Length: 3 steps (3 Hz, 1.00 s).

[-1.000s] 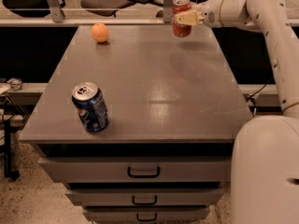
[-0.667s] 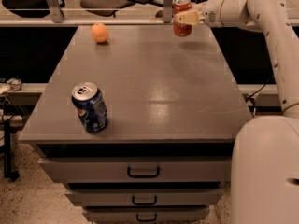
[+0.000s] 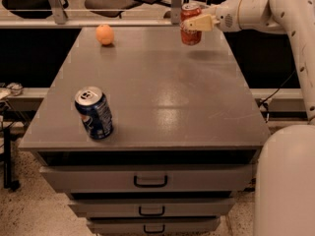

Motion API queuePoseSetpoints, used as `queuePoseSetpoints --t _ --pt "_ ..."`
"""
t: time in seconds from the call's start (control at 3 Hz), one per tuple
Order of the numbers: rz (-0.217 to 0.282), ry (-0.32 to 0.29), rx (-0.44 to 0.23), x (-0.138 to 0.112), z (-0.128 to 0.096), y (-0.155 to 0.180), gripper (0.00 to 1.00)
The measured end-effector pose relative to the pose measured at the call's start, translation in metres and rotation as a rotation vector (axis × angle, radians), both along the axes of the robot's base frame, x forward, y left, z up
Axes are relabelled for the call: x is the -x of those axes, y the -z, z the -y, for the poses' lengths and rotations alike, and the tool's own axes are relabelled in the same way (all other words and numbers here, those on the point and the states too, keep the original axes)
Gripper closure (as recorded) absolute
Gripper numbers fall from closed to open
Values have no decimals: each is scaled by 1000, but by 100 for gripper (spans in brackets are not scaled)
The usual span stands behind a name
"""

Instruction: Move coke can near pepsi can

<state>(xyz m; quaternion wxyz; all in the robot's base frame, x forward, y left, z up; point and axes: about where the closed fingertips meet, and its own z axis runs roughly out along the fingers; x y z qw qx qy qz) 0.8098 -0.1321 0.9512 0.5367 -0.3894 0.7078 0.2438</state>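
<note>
Closest of all, far forward of the gripper (image 3: pixel 194 21) and below it: the robot's white rounded body (image 3: pixel 288 181), cut off by the lower and right-hand borders, and beside it three drawers (image 3: pixel 150 180) with dark handles, the lowest cropped at the bottom. Next, well apart from the gripper and diagonally across the grey table top (image 3: pixel 162 97) from it: the pepsi can (image 3: pixel 94 113), dark blue, standing on its base close to the front edge and the near corner, long axis near vertical but leaning a little, silver top and tab opening showing, label hard to read. Between that can and the gripper, a broad bare stretch of table, glossy with reflections; open room behind and beside the blue can, little toward the front lip. Farther back, about level with the gripper and off to its side near the far edge: an orange (image 3: pixel 105 34). At the far edge itself, the gripper clenched on the coke can (image 3: pixel 190 34), one pale finger (image 3: pixel 203 22) across the red label, the other hidden behind the can. Coke can upright, long axis vertical, silver top up, raised clear of the surface above a faint shadow. White arm (image 3: pixel 275 6) reaching in from the right, partly cropped at the border. Beyond, a rail (image 3: pixel 39 23) and dim chairs (image 3: pixel 108 1).
</note>
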Motion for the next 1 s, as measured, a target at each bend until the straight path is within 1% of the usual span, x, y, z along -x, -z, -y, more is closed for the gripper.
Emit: queuePoseSetpoints --t 0.33,0.67,1.0 --pt "-10 -61 -46 43 -3 -12 100" --pt "-14 -120 -168 111 -10 -22 100" --pt "-58 -148 -159 116 -26 0 100"
